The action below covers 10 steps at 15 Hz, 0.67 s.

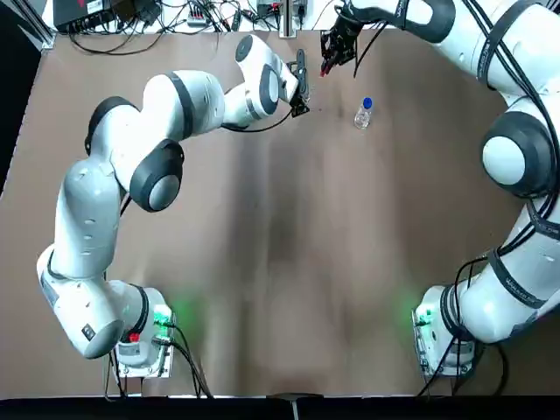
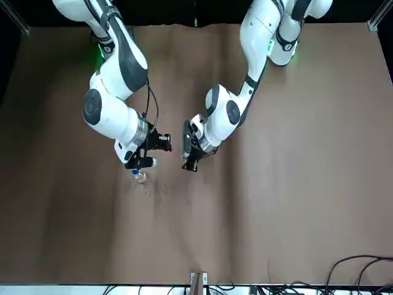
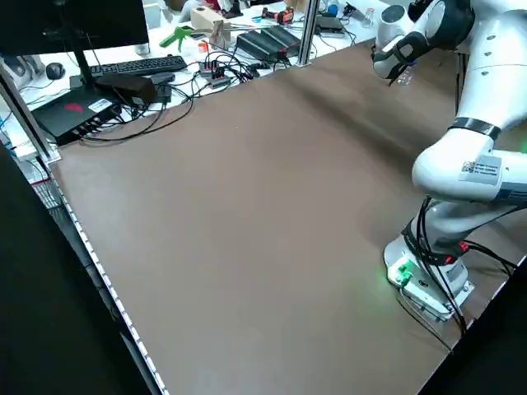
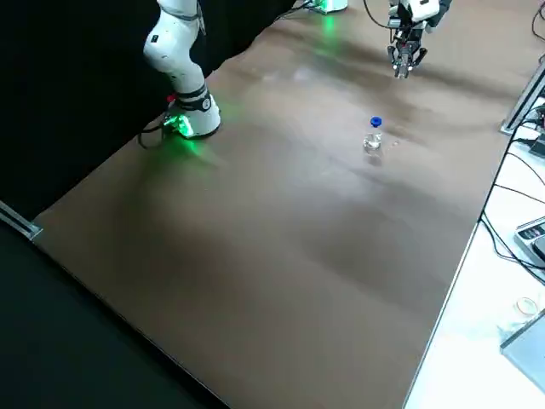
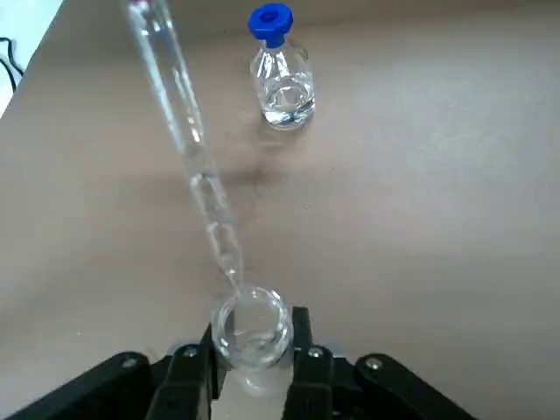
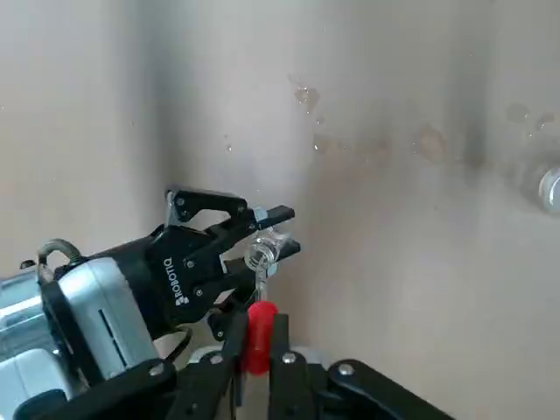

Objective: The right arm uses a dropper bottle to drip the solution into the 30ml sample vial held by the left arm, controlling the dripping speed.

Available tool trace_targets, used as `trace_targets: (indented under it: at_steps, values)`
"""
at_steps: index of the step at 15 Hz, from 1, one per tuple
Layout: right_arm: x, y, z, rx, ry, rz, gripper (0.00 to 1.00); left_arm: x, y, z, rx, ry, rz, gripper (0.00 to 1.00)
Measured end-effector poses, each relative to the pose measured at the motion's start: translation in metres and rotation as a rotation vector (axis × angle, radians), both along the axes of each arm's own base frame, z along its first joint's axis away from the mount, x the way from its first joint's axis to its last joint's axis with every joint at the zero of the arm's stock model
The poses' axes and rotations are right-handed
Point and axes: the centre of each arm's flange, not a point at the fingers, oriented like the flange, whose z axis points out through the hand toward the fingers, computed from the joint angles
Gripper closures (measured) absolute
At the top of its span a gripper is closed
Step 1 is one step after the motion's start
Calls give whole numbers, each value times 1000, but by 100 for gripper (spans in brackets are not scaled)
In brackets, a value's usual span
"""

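While the left gripper [image 5: 252, 372] sits at the bottom centre of the left wrist view, its two black fingers are clamped on the sample vial [image 5: 252, 328], which stands upright between them with its mouth open. Just above that mouth hangs the tip of a clear glass pipette [image 5: 188, 149], slanting up toward the upper left of the same frame. In the right wrist view the right gripper [image 6: 255, 350] is at the bottom centre, fingers pressed together on the red bulb [image 6: 257, 337] of that pipette, with the left gripper [image 6: 229, 254] and its vial [image 6: 261, 255] directly beyond it.

From overhead, both grippers meet near the top centre of the frame: the left arm [image 1: 157, 131] reaches in from the lower left, the right arm [image 1: 516, 131] curves down the right edge. The dropper bottle [image 1: 363, 114] stands upright by itself on the brown table [image 1: 280, 262], a little below and right of the two grippers, blue collar on top, bulb removed, some clear liquid at its base. Small wet spots mark the table near it in the right wrist view.
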Motion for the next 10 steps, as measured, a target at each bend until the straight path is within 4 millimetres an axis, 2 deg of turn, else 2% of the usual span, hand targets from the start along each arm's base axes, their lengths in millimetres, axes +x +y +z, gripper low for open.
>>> trace_targets:
  at_steps: [10]
  values:
    - [0,8,-9,1,-7,1,85,0,0,0,0,0,0,69]
